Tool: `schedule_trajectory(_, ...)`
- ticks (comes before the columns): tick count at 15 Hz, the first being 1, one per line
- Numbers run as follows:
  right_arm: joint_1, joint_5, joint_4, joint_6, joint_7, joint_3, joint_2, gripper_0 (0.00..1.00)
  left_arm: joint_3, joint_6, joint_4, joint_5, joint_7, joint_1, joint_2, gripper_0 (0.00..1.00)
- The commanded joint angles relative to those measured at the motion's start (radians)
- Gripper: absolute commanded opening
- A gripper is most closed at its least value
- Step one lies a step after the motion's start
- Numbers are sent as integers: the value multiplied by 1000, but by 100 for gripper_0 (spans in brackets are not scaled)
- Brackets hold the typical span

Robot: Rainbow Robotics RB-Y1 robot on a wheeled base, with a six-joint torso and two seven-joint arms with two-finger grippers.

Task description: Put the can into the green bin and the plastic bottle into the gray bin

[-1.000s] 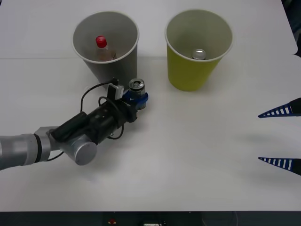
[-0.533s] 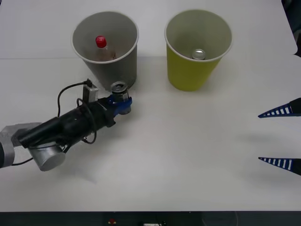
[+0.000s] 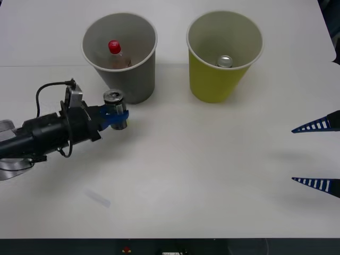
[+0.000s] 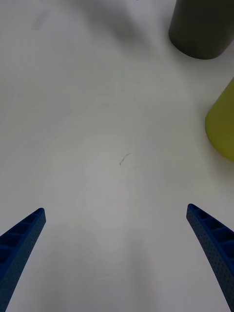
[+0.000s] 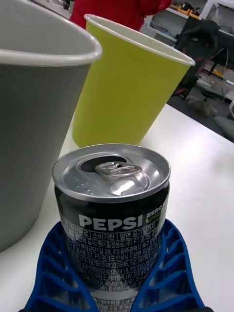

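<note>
Black can (image 3: 113, 99) upright | clamped between left gripper (image 3: 115, 118) fingers

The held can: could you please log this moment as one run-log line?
left gripper: shut on black can, upright by gray bin | right gripper: open, idle | bottle: in gray bin | second can: in green bin

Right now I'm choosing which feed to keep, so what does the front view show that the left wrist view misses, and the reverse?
Front alone: the bottle inside the gray bin, a second can inside the green bin, and the open right gripper at the table's right edge.
Left wrist alone: the held can's PEPSI label and a cluttered room behind.
Both: the left gripper shut on the can, with both bins beyond.
</note>
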Motion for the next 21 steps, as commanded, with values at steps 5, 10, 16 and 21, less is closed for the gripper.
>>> schedule_trajectory(5,0,0,0,0,0,0,0,100,237,-33,-57,-501,522,18,0,0)
schedule_trajectory(10,0,0,0,0,0,0,0,100,329,-55,-149,-733,792,18,-1,0)
schedule_trajectory(16,0,0,0,0,0,0,0,100,434,-38,-290,-1018,1126,18,-16,0)
schedule_trajectory(21,0,0,0,0,0,0,0,100,517,-38,-392,-1346,1482,-2,-79,0)
